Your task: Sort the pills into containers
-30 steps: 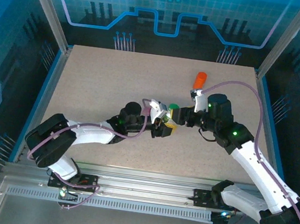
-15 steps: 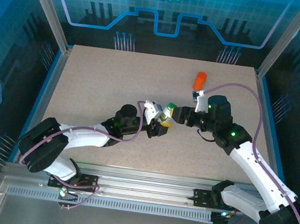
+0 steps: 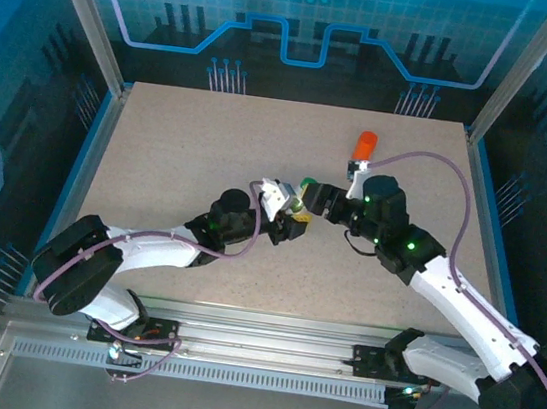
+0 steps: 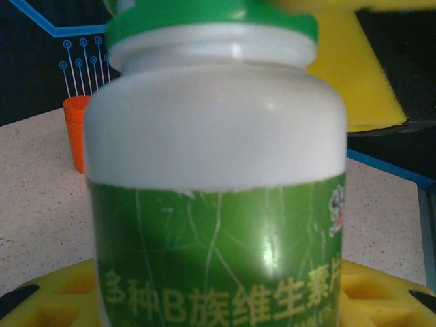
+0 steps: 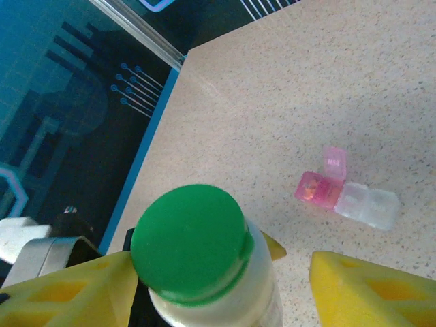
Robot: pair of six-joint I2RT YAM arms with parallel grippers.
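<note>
Near the middle of the surface (image 3: pixel 180 152), the left end effector (image 3: pixel 290 219) is clamped on the body of a white bottle (image 4: pixel 218 170) with a green label, holding it upright. The right end effector (image 5: pixel 216 286) stands open around the bottle's green cap (image 5: pixel 187 242). One yellow finger is close against the cap and the other is clearly apart from it, so nothing is gripped there. The pill box (image 5: pixel 347 196) lies on the bare surface beyond the bottle, well away from the edges. Its pink compartment (image 5: pixel 315 189) has the lid flipped up and is joined to the colourless one (image 5: pixel 371 206). An orange bottle (image 3: pixel 364 146) stands toward the far right corner.

The step in hand looks like uncapping. To do it well, the right fingers should centre on the cap and close squarely on its rim. They should then twist while the left grip holds firm low on the label, so the bottle neither spins nor tips.

From above, the arms hide the pill box. The left wrist view cuts off the bottle's base and most of the fingers holding it. No loose pills can be made out, and whether the pink compartment holds anything is too small to tell.
</note>
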